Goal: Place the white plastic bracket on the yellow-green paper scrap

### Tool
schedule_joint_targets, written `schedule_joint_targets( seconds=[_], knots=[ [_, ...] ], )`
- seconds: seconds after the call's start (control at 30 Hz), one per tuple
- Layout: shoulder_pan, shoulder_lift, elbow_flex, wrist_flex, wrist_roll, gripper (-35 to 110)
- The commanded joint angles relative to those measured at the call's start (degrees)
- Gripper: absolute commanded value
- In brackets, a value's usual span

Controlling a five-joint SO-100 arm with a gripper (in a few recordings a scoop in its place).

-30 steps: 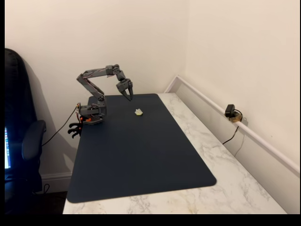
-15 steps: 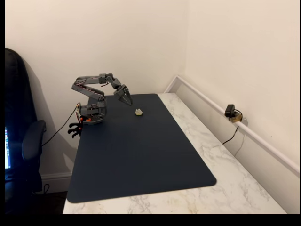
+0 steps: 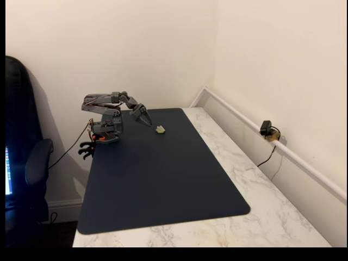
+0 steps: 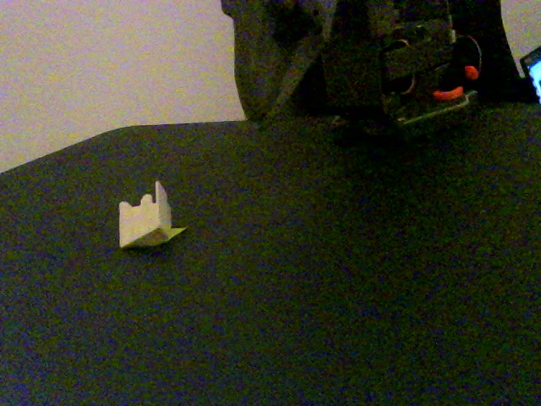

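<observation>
Bracket (image 4: 144, 222) sits on paper scrap (image 4: 169, 234); your end effector (image 3: 145, 120), spread unclear, hangs near. A bump could dislodge it.

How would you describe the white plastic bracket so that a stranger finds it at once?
Start at the dark blue mat on the marble table. Near its far edge, right of the grey arm's tool, sits the white plastic bracket. It is pale and angular, with notches on top, resting on a yellow-green paper scrap.

bare dark mat (image 3: 163, 179) all round white plastic bracket (image 4: 144, 222)
</observation>
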Motion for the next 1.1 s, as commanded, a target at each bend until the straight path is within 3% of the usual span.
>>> schedule_joint_targets(
  seconds=[0.0, 0.17, 1.07],
  knots=[
    [0.5, 3.8, 2.5, -2.1, -0.2, 0],
    [0.5, 17.2, 7.5, 3.0, 0.5, 0],
    [3.5, 19.7, 7.9, 5.5, 3.1, 0]
  ],
)
